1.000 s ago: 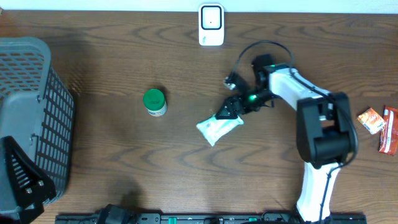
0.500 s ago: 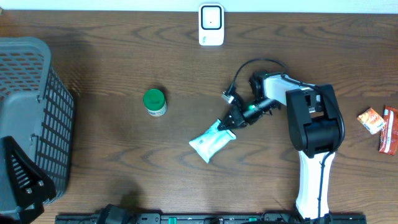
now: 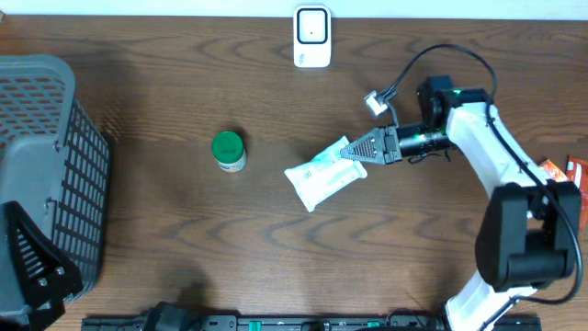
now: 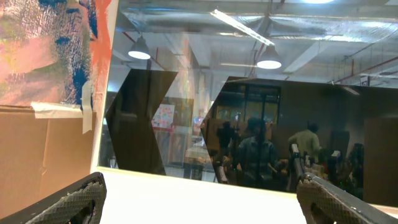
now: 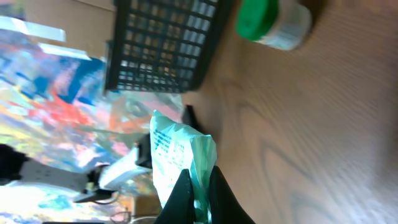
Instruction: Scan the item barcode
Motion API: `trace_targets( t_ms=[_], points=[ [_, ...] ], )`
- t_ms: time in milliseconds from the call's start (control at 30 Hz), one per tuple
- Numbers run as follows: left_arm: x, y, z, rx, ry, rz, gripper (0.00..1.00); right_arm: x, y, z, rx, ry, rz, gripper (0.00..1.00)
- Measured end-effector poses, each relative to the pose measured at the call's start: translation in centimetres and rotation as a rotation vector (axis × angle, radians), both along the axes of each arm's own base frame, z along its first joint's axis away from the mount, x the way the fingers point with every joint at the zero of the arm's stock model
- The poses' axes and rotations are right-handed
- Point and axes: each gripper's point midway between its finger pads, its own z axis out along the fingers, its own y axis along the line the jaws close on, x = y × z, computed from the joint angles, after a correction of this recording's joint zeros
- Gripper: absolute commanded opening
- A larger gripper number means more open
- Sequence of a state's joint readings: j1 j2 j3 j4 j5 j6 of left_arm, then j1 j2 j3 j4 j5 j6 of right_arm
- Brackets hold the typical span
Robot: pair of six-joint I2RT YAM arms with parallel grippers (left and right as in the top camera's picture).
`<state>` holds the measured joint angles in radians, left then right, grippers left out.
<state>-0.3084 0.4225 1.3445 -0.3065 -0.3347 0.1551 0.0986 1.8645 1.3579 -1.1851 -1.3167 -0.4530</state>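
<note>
The white-and-teal pouch (image 3: pixel 322 173) is pinched by one edge in my right gripper (image 3: pixel 356 151), whose fingers (image 5: pixel 184 190) are clamped tight on it. It sits at mid-table, right of the green-lidded jar (image 3: pixel 228 150) and well short of the white scanner (image 3: pixel 312 37). My left gripper (image 4: pixel 200 183) stands wide apart, holding nothing, near the grey basket (image 3: pixel 55 110).

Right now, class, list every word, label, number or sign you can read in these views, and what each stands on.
No text is legible.
Teal print rows on the white and green pouch: too blurred.
Markings on the orange packet and red packet: too small.
Label on the green-lidded bottle: unreadable.
No text visible on the white scanner.
</note>
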Motion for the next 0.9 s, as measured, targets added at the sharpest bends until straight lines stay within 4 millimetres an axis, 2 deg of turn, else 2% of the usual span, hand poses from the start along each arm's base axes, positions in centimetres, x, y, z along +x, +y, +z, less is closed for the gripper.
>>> trace_targets(
  t_ms=[233,500,633,767,900],
  points=[
    [0.0,0.0,0.0,0.000,0.000,0.000,0.98,-0.5,0.1,1.7,0.039,0.023,-0.009,0.02],
    [0.0,0.0,0.0,0.000,0.000,0.000,0.98,-0.4,0.2,2.0,0.044,0.031,-0.017,0.02],
    [0.0,0.0,0.0,0.000,0.001,0.000,0.98,1.5,0.2,1.1,-0.005,-0.052,-0.037,0.02],
    [0.3,-0.1,-0.5,0.008,0.025,0.000,0.98,4.5,-0.3,-0.9,-0.199,-0.086,-0.115,0.02],
    [0.6,-0.2,-1.2,0.018,0.056,0.000,0.98,7.9,-0.2,-0.3,-0.344,-0.187,-0.202,0.02]
  ],
)
